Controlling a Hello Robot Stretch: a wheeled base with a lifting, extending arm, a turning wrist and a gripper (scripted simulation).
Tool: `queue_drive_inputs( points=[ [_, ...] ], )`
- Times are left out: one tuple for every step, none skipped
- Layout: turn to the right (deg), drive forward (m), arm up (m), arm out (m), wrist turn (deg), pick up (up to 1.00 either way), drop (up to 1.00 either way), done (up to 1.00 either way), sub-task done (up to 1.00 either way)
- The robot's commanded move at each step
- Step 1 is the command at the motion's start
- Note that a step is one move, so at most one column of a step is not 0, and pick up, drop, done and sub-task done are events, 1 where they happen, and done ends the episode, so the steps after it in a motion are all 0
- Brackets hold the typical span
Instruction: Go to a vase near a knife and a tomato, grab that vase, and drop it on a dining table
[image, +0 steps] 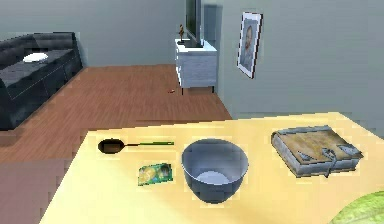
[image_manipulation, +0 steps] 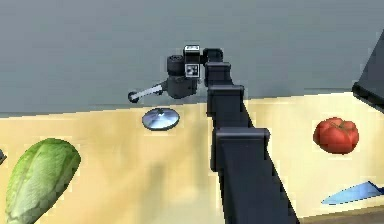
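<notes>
On the pale yellow tabletop (image_manipulation: 120, 150) lies a small grey round thing (image_manipulation: 160, 120), flat like a disc. My gripper (image_manipulation: 136, 97) reaches out from the dark arm (image_manipulation: 240, 150) just beyond and above that thing, its thin fingers pointing to the arm side view's left. I cannot tell whether it holds anything. A red tomato (image_manipulation: 337, 134) sits on the table at the arm side view's right. A knife (image_manipulation: 352, 192) with a blue blade lies nearer, at the right edge.
A green lettuce (image_manipulation: 40, 178) lies at the arm side view's lower left. The forward view has a grey bowl (image: 214, 167), a small black pan (image: 112, 146), a green card (image: 155, 173) and a thick book (image: 316, 148) on the table. Beyond stand a dark sofa (image: 35, 65) and a white side table (image: 196, 60).
</notes>
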Motion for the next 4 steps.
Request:
queue_drive_inputs(
  points=[
    [0.0,0.00,-0.14,0.00,0.0,0.00,0.00,0.00,0.00],
    [0.0,0.00,0.00,0.00,0.0,1.00,0.00,0.00,0.00],
    [0.0,0.00,0.10,0.00,0.0,0.00,0.00,0.00,0.00],
    [0.0,0.00,0.04,0.00,0.0,0.00,0.00,0.00,0.00]
  ],
)
